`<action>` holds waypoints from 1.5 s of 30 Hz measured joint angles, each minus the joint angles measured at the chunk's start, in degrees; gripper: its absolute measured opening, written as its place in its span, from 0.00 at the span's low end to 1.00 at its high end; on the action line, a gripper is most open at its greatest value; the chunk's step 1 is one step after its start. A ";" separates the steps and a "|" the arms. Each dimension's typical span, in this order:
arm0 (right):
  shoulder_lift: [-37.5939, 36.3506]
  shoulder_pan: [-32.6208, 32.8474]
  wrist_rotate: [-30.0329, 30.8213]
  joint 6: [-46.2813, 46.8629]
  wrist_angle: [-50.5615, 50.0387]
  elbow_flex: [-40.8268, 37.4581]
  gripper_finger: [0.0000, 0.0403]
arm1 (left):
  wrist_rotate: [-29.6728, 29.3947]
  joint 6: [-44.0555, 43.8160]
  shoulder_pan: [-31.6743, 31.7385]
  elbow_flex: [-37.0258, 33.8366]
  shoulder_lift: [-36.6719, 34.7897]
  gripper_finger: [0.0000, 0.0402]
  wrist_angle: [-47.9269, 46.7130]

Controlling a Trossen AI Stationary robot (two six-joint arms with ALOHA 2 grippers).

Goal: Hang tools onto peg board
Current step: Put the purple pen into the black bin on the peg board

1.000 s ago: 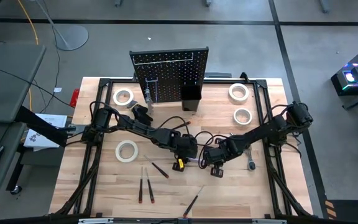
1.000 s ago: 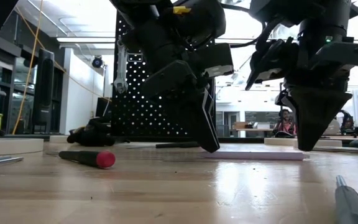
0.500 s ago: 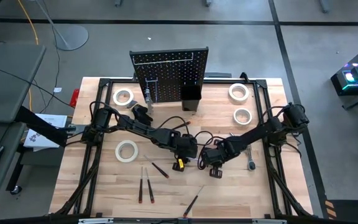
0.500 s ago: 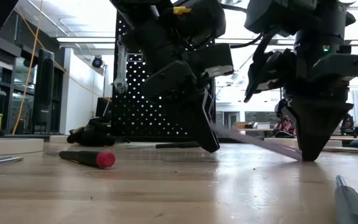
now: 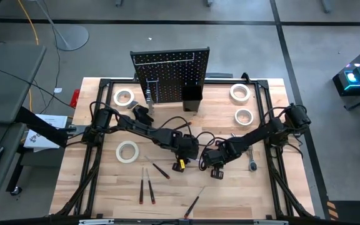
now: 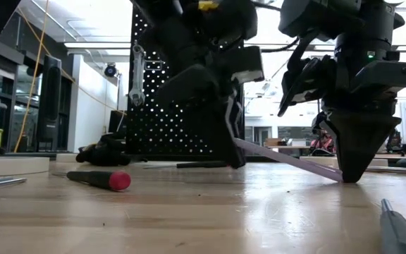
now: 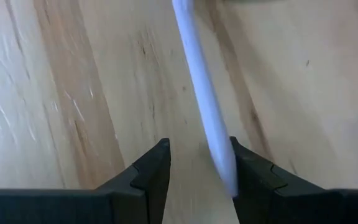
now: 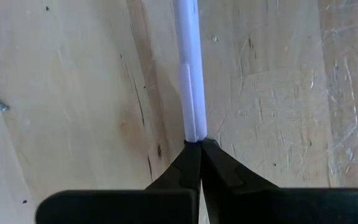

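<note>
Right gripper [image 8: 194,144] is pinched shut on one end of the purple stick [image 8: 188,68], mid-table. In the low view that stick slopes up from the right fingertips to the left gripper [image 7: 197,163]. Left jaws are spread, the purple stick lying against one finger [image 7: 244,165]; can't tell whether it's truly gripped there or just resting. Looks like a handover or regrip.

Progress: early. One silver wrench [image 6: 138,74] hangs on the peg board [image 5: 170,72]; the bin [image 5: 190,97] on its front may hold something, too dark to say.

Still on the table [image 5: 167,194]: four white tape rolls [image 5: 127,151], several slim screwdrivers [image 5: 147,187] near the front edge, a red-handled one [image 6: 99,178], and a silver tool by the right arm.
</note>
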 joint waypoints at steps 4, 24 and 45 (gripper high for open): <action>0.03 0.00 0.00 0.00 0.00 0.00 0.00 | 0.00 -0.02 -0.37 1.87 -0.04 0.34 0.70; 0.11 0.02 0.52 1.68 0.13 -0.08 0.00 | -3.26 -1.37 -1.20 1.33 -0.02 0.31 3.02; 0.13 0.02 0.61 2.37 0.27 -0.11 0.00 | -1.07 -2.29 -0.89 1.26 1.40 0.08 2.67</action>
